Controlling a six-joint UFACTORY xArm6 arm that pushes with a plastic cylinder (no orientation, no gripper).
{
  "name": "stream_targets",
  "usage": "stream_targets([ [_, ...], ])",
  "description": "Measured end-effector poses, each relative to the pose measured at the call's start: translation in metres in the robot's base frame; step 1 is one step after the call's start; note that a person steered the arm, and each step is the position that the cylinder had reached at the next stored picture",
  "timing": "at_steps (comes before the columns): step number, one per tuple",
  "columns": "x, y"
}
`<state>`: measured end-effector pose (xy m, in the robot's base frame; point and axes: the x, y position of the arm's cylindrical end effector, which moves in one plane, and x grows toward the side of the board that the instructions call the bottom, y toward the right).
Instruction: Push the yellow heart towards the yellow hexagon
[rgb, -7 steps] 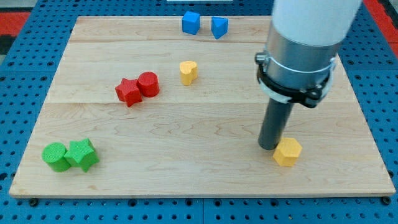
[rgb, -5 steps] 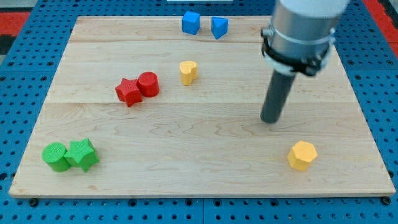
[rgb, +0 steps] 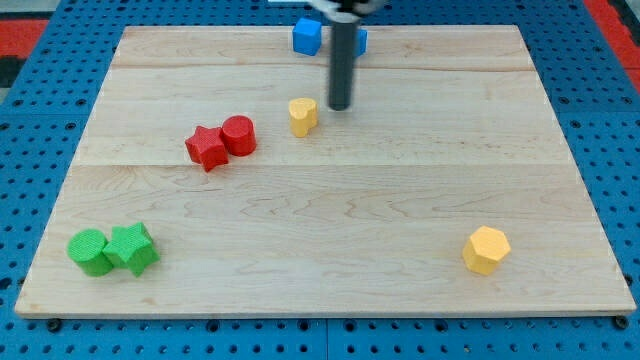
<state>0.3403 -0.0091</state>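
Note:
The yellow heart (rgb: 302, 116) lies on the wooden board (rgb: 400, 180) in the upper middle. The yellow hexagon (rgb: 487, 249) lies near the view's bottom right, far from the heart. My tip (rgb: 340, 106) stands just to the right of the heart and slightly above it, a small gap apart. The dark rod rises from it to the view's top edge.
A red star (rgb: 206, 148) and a red cylinder (rgb: 239, 134) touch each other left of the heart. A blue cube (rgb: 307, 36) and another blue block (rgb: 359, 42), partly hidden by the rod, sit at the top. A green cylinder (rgb: 88, 250) and a green star (rgb: 133, 248) sit at the bottom left.
My tip has moved from beside the yellow hexagon up and left to just right of the yellow heart. The hexagon was shifted a little to the right early on.

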Motion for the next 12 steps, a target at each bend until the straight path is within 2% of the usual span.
stream_targets([
  [1, -0.015, -0.057],
  [2, 0.002, -0.084],
  [4, 0.045, -0.021],
  [5, 0.034, 0.008],
  [6, 0.014, 0.01],
  [9, 0.043, 0.068],
  [10, 0.065, 0.079],
  [12, 0.13, 0.065],
])
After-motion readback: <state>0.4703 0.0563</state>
